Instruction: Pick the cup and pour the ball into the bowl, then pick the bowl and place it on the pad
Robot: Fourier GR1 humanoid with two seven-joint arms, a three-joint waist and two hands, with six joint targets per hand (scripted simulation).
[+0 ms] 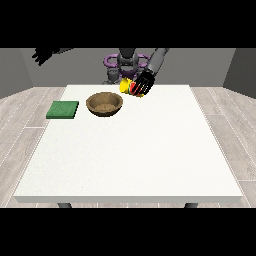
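A yellow cup [127, 85] hangs tilted above the table's far edge, just right of the brown bowl [104, 104]. The hand at the view's right [144, 81] has its fingers curled round the cup, and something red shows between those fingers. The cup's mouth tips towards the bowl. The bowl stands upright on the table, and I see nothing inside it. A green pad [63, 109] lies flat to the bowl's left, near the table's left edge. The hand at the view's left [42, 55] is raised high off to the side, away from the table, with its fingers spread.
The white table [130, 160] stretches wide towards the camera. The robot's torso [126, 62] stands behind the far edge. Grey floor surrounds the table.
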